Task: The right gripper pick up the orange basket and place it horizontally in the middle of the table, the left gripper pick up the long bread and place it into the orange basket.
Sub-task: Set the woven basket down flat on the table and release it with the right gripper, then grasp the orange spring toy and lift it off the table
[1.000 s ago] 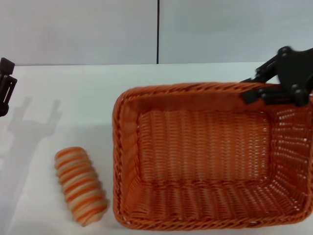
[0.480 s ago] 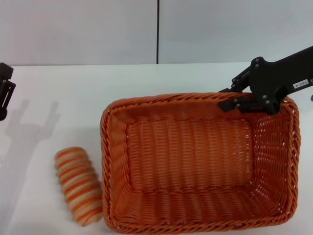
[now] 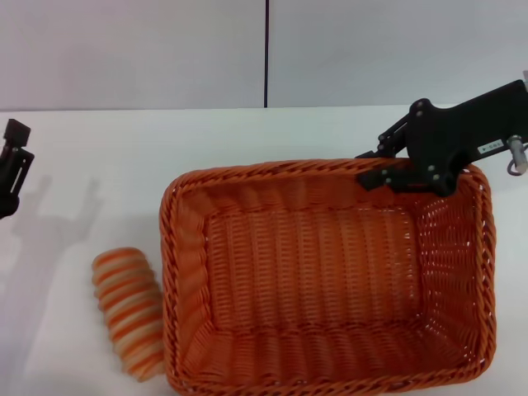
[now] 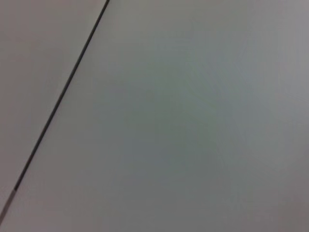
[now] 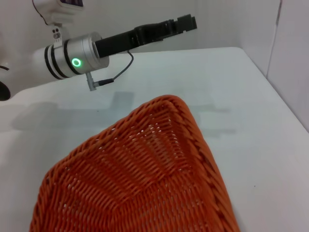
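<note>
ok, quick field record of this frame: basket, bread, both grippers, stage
basket: large orange woven wicker basket, being set down on the white table, long side across the head view
bread: orange-and-cream striped toy loaf, on the table at the basket's left side, outside it
right gripper: fingers shut on the basket's far rim near its right corner
left gripper: at the table's left edge, away from the loaf
stage: bread not yet in basket

R gripper [image 3: 375, 167] clamped, far right | L gripper [image 3: 10, 165] parked, left edge
</note>
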Action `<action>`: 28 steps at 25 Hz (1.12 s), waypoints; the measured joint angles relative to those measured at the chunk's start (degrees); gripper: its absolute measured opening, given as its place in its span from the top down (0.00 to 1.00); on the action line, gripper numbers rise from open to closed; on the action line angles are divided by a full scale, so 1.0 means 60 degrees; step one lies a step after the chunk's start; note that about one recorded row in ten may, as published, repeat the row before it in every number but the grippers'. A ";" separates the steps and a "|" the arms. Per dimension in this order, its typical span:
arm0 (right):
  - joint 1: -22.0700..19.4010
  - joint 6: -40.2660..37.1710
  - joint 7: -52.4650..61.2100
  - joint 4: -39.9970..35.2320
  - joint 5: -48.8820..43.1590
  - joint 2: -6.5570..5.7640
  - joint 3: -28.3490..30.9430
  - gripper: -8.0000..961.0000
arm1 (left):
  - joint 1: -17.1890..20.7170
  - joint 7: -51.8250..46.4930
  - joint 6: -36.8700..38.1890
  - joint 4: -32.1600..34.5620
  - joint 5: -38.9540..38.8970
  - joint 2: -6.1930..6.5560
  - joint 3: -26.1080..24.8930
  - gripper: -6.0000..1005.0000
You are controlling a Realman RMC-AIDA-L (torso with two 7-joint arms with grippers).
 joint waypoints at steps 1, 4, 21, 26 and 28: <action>0.0022 -0.0028 -0.0007 0.0005 -0.0026 0.0015 -0.0003 0.82 | 0.0001 0.0000 -0.0004 -0.0021 0.0001 0.0003 0.0022 0.23; 0.0090 -0.0174 0.0079 0.0034 -0.0107 0.0099 0.0059 0.81 | 0.0001 0.0000 -0.0014 -0.0076 0.0004 0.0014 0.0047 0.23; -0.0524 -0.1734 -0.0959 -0.0423 0.0392 0.0709 0.1954 0.45 | 0.0007 0.0000 -0.0050 -0.0001 0.0004 0.0026 0.0097 0.24; -0.1732 -0.1726 -0.1868 0.0013 0.2624 0.0741 0.3901 0.45 | -0.0024 -0.0039 -0.0001 0.0396 0.0005 0.0062 0.0290 0.24; -0.2667 -0.1649 -0.1972 0.0582 0.4035 0.0710 0.4852 0.45 | -0.0002 -0.0560 0.0014 0.1053 0.0004 0.0078 0.0565 0.24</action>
